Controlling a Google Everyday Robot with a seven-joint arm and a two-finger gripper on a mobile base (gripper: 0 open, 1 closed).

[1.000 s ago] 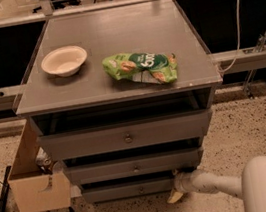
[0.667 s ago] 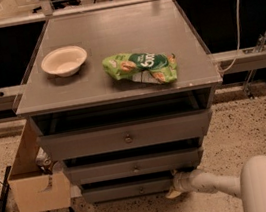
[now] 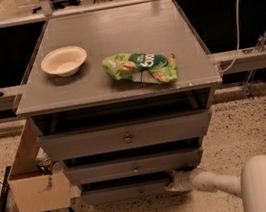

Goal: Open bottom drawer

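Speckled terrazzo floor (image 3: 257,122); pale horizontal rail (image 3: 247,58) against dark recess behind. Open cardboard box (image 3: 36,192) on floor at left. Gripper (image 3: 175,182) low, just above floor, right of centre.

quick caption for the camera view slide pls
Gripper low at the right end of the bottom drawer, under a cabinet top holding a white bowl and green snack bag.

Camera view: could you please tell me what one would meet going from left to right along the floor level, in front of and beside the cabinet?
Cardboard box -> bottom drawer -> gripper, at the right end of that drawer's front -> white robot arm.
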